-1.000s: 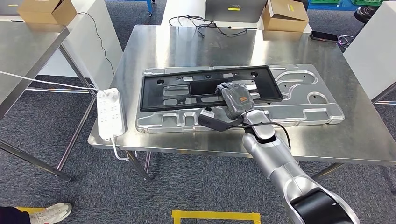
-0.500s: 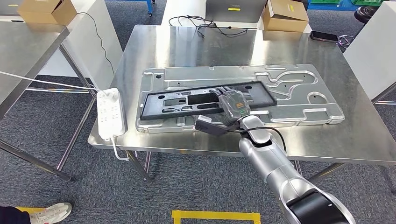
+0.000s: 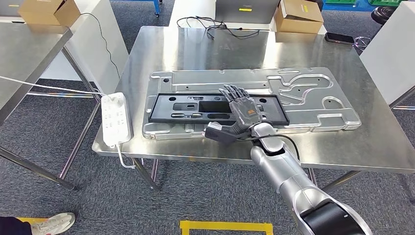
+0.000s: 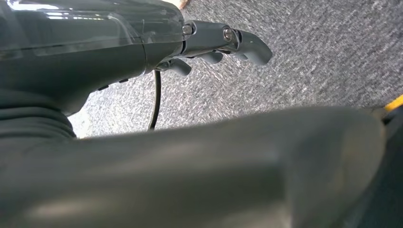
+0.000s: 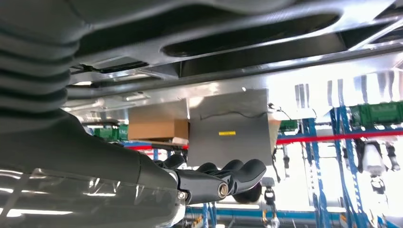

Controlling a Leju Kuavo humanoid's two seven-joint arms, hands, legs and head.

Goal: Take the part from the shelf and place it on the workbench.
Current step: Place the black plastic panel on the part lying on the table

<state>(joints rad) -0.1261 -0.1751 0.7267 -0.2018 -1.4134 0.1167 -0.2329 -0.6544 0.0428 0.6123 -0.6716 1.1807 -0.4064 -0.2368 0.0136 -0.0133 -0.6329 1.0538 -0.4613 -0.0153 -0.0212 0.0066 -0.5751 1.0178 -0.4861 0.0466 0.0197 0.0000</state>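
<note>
The right hand (image 3: pixel 243 108) is reaching over the middle of the black part (image 3: pixel 186 108), fingers (image 3: pixel 230 93) spread and grasping nothing. The part is lying flat on the silver plate (image 3: pixel 313 98), toward its near left side, and the plate is sitting on the steel workbench (image 3: pixel 195 49). The left hand (image 4: pixel 223 45) is hanging over grey carpet (image 4: pixel 309 52), fingers loosely extended and holding nothing. A white power strip (image 3: pixel 116 119) is resting at the workbench's left edge. Cardboard boxes (image 3: pixel 297 16) and a tangle of black cable (image 3: pixel 215 27) are lying at the far side, with a phone (image 3: pixel 339 37) to their right.
</note>
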